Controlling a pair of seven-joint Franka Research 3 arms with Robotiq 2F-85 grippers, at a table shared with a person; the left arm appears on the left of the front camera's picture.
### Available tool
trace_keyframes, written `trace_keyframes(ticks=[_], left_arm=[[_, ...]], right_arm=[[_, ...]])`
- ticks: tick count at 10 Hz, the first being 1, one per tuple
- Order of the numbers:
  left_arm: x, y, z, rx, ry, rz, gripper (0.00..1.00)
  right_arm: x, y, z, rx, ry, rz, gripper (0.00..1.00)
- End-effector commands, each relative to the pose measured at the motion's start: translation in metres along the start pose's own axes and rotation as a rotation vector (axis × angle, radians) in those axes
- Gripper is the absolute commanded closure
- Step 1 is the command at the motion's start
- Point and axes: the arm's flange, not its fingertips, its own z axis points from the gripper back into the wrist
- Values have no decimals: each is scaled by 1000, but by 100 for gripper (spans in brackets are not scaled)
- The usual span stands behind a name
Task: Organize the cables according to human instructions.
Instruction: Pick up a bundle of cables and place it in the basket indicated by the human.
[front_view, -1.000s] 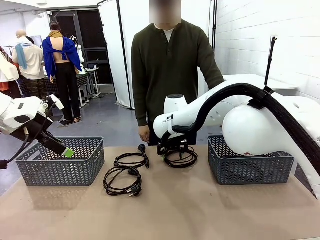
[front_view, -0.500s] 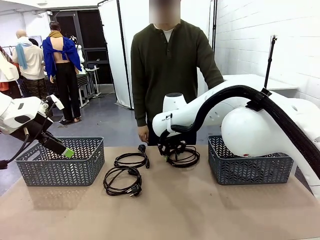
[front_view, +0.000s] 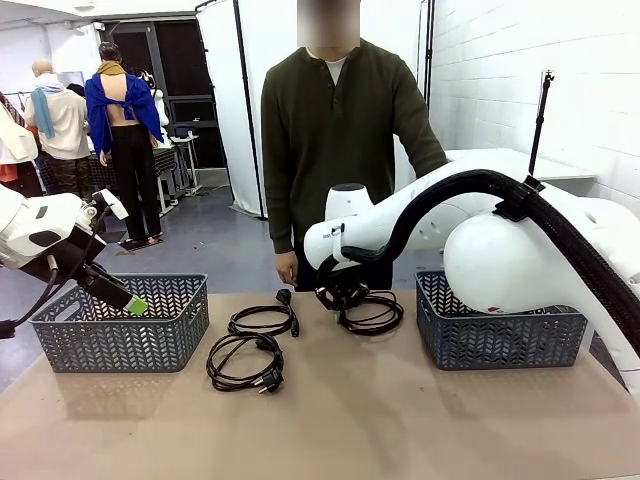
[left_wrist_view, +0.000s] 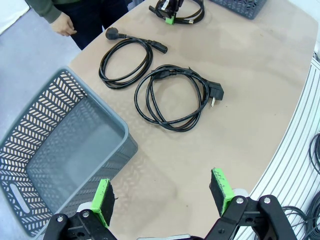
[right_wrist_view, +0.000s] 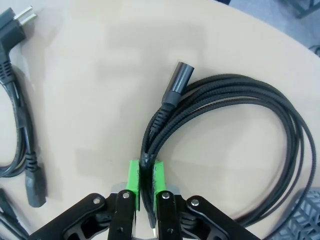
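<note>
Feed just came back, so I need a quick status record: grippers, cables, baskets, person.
left gripper: open, empty, by the left basket
right gripper: fingers shut on the braided cable
loose cables: far coil and near coil, lying between the baskets
right basket: right of the braided cable
person: standing across the table, hand near its far edge

Matt braided black cable (right_wrist_view: 155, 127), perforated grey plastic basket (left_wrist_view: 30, 145), smooth matt beige tabletop (front_view: 400, 420)
</note>
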Motion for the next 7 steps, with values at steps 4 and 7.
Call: trace_keyframes(ticks=[4, 7], left_arm=[[0, 1, 0, 3, 0, 13, 0], [0, 1, 0, 3, 0, 13, 0]], right_arm=[[9, -3, 12, 83, 8, 49, 100], [-2, 10, 65, 28, 47, 335, 100]])
